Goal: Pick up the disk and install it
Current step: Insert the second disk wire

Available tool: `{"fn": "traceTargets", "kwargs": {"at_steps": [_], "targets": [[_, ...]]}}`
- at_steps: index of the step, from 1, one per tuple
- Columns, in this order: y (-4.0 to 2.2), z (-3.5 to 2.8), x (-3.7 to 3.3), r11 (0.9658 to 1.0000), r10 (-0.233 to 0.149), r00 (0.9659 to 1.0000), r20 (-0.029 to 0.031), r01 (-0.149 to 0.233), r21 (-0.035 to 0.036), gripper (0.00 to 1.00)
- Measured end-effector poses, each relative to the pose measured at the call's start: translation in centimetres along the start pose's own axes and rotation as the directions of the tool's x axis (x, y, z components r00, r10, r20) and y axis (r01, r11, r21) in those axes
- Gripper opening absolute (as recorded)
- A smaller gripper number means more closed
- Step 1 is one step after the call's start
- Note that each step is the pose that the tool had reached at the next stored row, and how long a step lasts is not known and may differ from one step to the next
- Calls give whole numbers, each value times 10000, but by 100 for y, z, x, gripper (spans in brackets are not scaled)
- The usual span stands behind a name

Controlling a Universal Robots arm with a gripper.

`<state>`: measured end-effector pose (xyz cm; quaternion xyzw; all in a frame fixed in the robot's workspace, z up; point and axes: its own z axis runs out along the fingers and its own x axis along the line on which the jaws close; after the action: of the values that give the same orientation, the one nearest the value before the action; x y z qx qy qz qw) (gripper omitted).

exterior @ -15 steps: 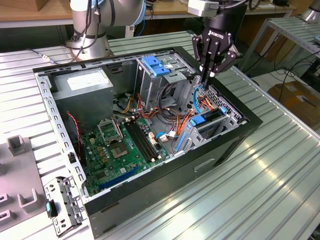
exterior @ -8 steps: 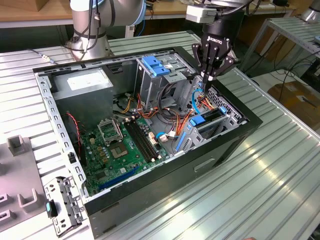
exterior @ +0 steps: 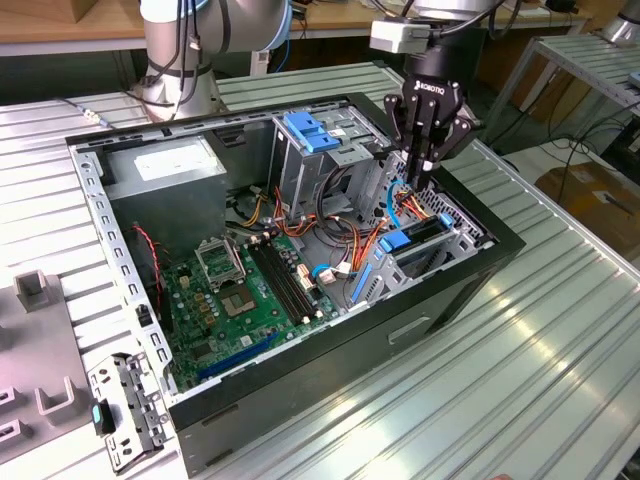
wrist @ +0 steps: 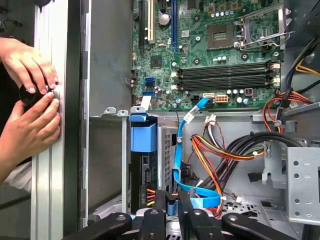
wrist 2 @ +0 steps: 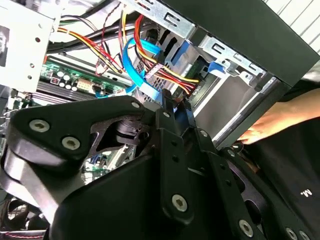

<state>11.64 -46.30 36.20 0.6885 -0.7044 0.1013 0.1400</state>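
The disk (exterior: 418,233) stands on edge in the lower drive bay at the case's corner on the exterior view's right, its blue carrier rail (exterior: 395,242) facing the motherboard. In the first wrist view the carrier rail (wrist: 142,137) caps the disk (wrist: 137,175) inside the metal cage. My gripper (exterior: 418,175) hangs just above that bay, apart from the disk. Its fingers are slightly open at the end of a blue data cable (wrist: 186,150), which loops up from the wiring to the gripper (wrist: 172,211). The black gripper (wrist 2: 177,112) hovers over the same cable bundle in the second wrist view.
A person's hands (wrist: 30,100) are at the table's edge beyond the case; one hand (wrist 2: 265,125) shows past the case wall. The green motherboard (exterior: 250,290), a grey power supply (exterior: 165,170), an upper cage with a blue latch (exterior: 315,130) and orange-red wires (wrist: 215,155) crowd the case.
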Motion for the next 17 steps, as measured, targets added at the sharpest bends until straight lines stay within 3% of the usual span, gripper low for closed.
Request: {"fn": "traceTargets", "kwargs": {"at_steps": [1,2,3,4,5,11,17], "targets": [[0,8,-3,10000,3,10000,-44,-3,1,24],[-1,21,-7,10000,7,9999,-126,-7,2,24],[-1,28,-10,10000,9,9999,-159,-9,2,23],[-2,31,-10,10000,10,9999,-167,-10,2,23],[-2,32,-9,10000,10,9999,-168,-10,3,16],[1,45,2,10000,2,9999,-166,-1,15,16],[46,105,53,9998,-34,9999,-167,37,208,16]]}}
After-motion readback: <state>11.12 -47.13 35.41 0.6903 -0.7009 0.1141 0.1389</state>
